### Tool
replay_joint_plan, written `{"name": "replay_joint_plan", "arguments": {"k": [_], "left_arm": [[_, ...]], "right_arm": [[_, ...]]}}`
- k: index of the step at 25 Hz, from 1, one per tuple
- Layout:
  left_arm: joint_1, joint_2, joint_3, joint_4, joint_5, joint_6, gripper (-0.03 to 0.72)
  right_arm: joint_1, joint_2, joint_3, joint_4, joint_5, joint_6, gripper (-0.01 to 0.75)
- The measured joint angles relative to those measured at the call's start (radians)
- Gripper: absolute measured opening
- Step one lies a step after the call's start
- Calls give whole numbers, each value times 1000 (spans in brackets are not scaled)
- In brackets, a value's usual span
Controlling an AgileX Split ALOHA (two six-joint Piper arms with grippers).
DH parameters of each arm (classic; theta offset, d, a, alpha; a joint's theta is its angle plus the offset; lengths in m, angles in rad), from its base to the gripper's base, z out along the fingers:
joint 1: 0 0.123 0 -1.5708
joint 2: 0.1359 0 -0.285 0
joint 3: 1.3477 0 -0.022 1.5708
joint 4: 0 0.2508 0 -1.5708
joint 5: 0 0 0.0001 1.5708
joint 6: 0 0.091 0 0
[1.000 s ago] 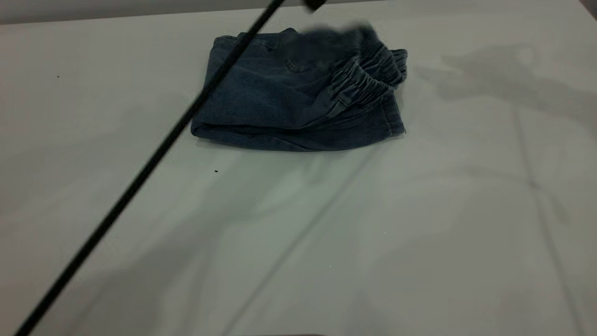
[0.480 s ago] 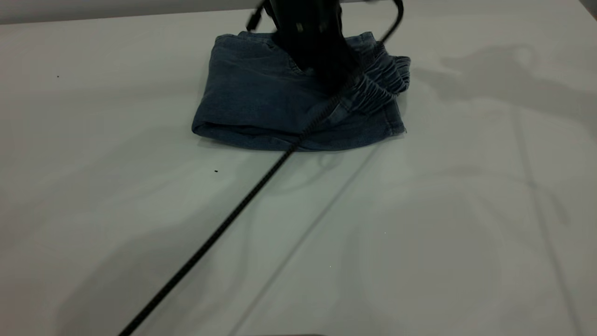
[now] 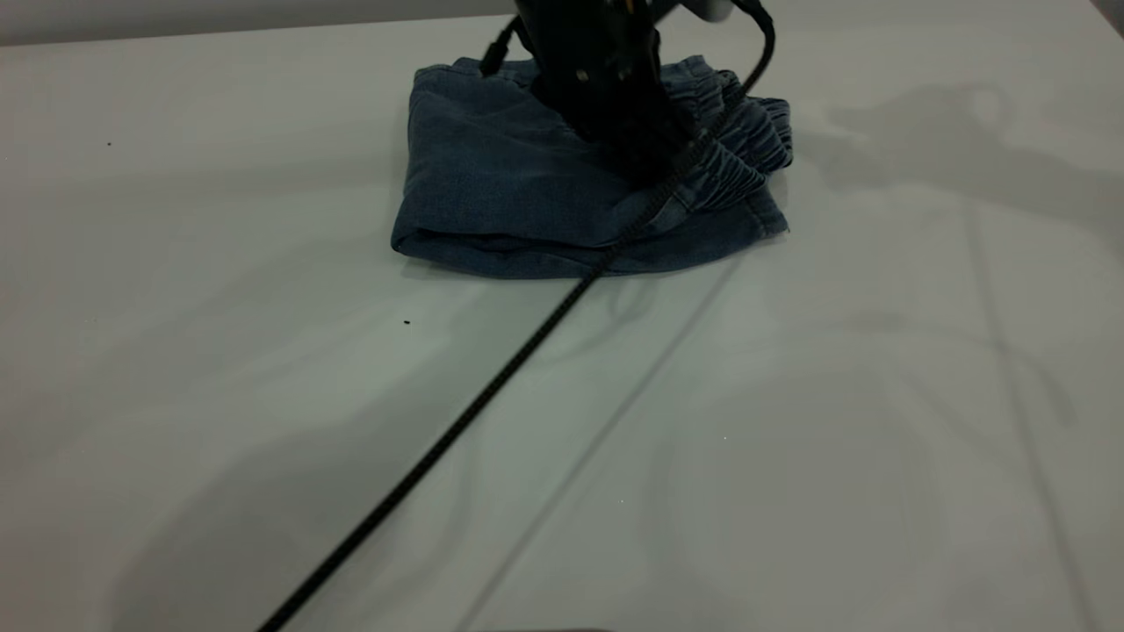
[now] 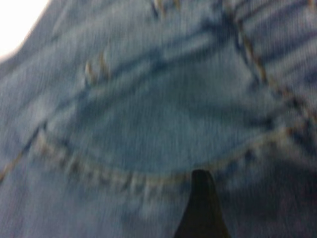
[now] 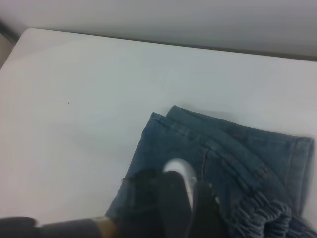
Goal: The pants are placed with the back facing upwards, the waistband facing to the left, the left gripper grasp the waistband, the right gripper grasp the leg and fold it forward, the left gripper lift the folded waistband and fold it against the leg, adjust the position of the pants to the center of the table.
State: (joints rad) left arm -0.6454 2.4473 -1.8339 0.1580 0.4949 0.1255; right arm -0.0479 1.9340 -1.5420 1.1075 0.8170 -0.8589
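The pants [image 3: 492, 193] lie folded into a compact blue denim bundle at the far middle of the table [image 3: 834, 439]. Their gathered elastic waistband [image 3: 746, 158] sits on top at the bundle's right end. My left gripper [image 3: 628, 145] comes down from above onto the top layer, just left of the waistband, and touches the cloth. The left wrist view is filled with denim [image 4: 148, 114] and curved pocket stitching. From the right wrist view, the pants [image 5: 237, 153] and waistband [image 5: 267, 218] show from farther off, with the left arm [image 5: 168, 203] on them. The leg cannot be told apart within the fold.
A black braided cable [image 3: 457, 421] runs slantwise from the near left of the table up to the left arm, crossing the pants' front edge. The table's far edge [image 3: 263, 26] lies just behind the bundle. The white tabletop spreads wide in front and to both sides.
The left arm swung in and came down onto the pants. Since half a second ago the bundle has slid a little to the right with it, and the cable swept rightward.
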Motion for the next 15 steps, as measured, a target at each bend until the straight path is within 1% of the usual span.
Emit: {"name": "replay_joint_plan", "arguments": {"k": [3,5,7,9,13,15], "left_arm": [[0,-63,0,-2,123,-7,511],[0,-95,0,-3,165,-41,511],[3,-107,0,1,174,-111,511],[16,-99,0,2,173,-241,511],[68,-50,0,23,154,-500,511],[94,-19,0,30,150,-561,511]], "right_arm": [[0,0,0,0,0,-20,421],[0,0,0,0,0,-35,421],[0,0,0,0,1,-41,421],[0,0,0,0,7,-42,421],[0,0,0,0,23,-42,421],[0,0,0,0,30,-42,421]]}}
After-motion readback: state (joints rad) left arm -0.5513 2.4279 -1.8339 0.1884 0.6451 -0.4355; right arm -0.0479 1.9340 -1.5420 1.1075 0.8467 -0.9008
